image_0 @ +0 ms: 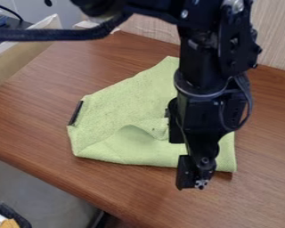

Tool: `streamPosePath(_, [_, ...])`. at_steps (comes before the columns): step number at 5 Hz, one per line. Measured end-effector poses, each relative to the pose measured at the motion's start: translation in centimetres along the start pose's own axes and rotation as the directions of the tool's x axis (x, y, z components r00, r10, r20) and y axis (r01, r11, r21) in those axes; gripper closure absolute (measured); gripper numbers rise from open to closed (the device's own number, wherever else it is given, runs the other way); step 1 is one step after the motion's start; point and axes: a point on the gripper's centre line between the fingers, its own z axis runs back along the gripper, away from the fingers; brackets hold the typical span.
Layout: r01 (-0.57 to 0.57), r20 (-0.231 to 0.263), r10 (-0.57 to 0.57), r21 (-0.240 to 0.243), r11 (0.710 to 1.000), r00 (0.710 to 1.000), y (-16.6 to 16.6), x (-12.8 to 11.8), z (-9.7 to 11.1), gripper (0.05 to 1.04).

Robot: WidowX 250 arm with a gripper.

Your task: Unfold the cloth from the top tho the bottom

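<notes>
Currently, gripper (181, 161) over partly folded cloth (124, 107), fingers apart. Step likely grasping; next, pinch cloth's top, draw bottomward.

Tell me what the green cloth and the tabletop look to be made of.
The green cloth looks like matte microfibre or cotton: its surface is finely textured and it folds softly. The tabletop seems to be wood or wood-look laminate with a smooth finish, judging by its reddish-brown streaked grain; I can't tell which.
</notes>
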Motion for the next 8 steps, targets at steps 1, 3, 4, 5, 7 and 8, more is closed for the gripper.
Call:
streamPosePath(1, [-0.003, -0.013, 0.003, -0.011, 1.0, 1.0, -0.1, -0.1, -0.4, 0.083])
streamPosePath(3, [-0.029, -0.025, 0.029, 0.01, 1.0, 0.999, 1.8, 0.7, -1.4, 0.083])
streamPosePath(4, [-0.069, -0.024, 0.07, 0.045, 0.997, 0.997, 4.1, 0.8, -2.5, 0.083])
streamPosePath(5, [-0.104, -0.013, 0.105, 0.054, 0.993, 0.994, 5.7, 0.8, -3.3, 0.083])
streamPosePath(7, [-0.129, -0.01, 0.129, 0.042, 0.991, 0.992, 8.3, 1.9, -5.0, 0.083])
streamPosePath(8, [-0.137, -0.003, 0.137, 0.048, 0.989, 0.991, 9.0, 2.5, -4.9, 0.083])
